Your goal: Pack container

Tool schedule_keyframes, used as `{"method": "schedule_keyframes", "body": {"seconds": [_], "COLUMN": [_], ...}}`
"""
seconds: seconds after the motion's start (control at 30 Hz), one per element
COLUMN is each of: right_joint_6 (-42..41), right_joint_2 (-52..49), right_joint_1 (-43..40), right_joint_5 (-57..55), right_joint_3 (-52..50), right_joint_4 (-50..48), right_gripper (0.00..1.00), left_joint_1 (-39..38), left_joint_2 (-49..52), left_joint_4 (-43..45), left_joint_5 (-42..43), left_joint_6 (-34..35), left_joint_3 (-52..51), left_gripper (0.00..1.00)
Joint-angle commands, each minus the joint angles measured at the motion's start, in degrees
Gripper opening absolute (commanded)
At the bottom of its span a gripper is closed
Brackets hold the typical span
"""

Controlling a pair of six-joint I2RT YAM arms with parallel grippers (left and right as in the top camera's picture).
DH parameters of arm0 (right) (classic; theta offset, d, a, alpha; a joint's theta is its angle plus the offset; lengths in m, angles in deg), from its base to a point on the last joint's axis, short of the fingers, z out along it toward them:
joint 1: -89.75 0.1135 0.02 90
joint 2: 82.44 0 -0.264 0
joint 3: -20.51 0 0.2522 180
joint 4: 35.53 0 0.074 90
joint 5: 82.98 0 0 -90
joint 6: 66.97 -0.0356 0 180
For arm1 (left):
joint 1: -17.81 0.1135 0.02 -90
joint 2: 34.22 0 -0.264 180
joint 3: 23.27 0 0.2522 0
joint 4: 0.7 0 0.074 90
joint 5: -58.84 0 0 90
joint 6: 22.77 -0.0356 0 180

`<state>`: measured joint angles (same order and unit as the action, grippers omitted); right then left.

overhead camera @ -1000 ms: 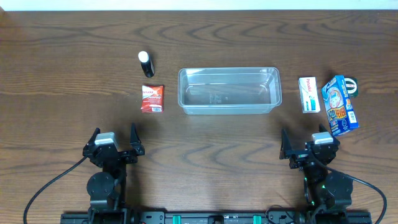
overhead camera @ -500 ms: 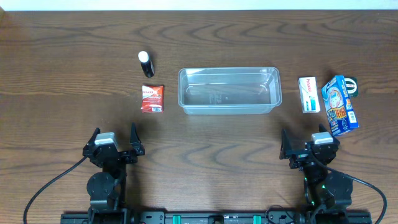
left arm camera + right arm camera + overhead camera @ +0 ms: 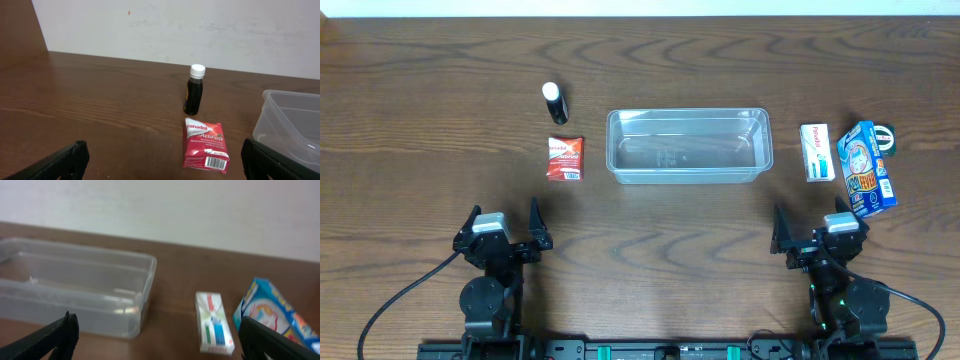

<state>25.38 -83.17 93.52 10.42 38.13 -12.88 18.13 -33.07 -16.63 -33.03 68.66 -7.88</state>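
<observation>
Expect the container point(image 3: 686, 176) to be light, thin, slippery and a bit flexy, so you should pinch its rim. Left tool point(image 3: 504, 218) and right tool point(image 3: 818, 225) both stand apart, empty, at 8 and 4 o'clock.

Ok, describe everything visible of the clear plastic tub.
The clear rectangular plastic tub sits upright mid-table, open top up, no lid showing. See-through walls, rounded corners, a raised rim, faint moulded marks on its floor. Nothing lies inside. It rests on the dark wooden table, touching no other item: a red sachet lies apart on its left, a white box apart on its right.
</observation>
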Motion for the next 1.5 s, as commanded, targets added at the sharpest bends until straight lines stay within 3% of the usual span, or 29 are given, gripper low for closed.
{"method": "schedule_keyframes", "body": {"seconds": [0.0,0.33,0.57,0.87,1.2,1.47], "right_joint_6": [0.74,0.72,2.34,9.49,16.11,16.52], "right_joint_2": [0.31,0.09,-5.77,-25.88,-51.93,-68.24], "right_joint_1": [-0.37,-0.39,-1.53,-9.46,-25.40,-36.50], "right_joint_5": [2.16,7.54,1.51,2.54,22.71,23.76], "right_joint_3": [-0.28,0.52,8.68,31.15,53.20,58.01], "right_joint_4": [-0.55,-10.40,-10.14,1.53,18.27,20.85], "right_gripper": [0.99,0.99,0.99,0.99,0.99,0.99], "left_joint_1": [0.26,0.26,0.26,0.26,0.26,0.26], "left_joint_2": [0.20,0.20,0.22,0.20,0.20,0.20], "left_joint_4": [-1.79,-1.79,-1.79,-1.79,-1.79,-1.79], "left_joint_5": [-0.24,-0.24,-0.24,-0.24,-0.24,-0.24], "left_joint_6": [-0.57,-0.55,-0.57,-0.57,-0.55,-0.57], "left_joint_3": [-1.40,-1.40,-1.40,-1.40,-1.40,-1.40], "left_gripper": [0.98,0.98,0.98,0.98,0.98,0.98]}}
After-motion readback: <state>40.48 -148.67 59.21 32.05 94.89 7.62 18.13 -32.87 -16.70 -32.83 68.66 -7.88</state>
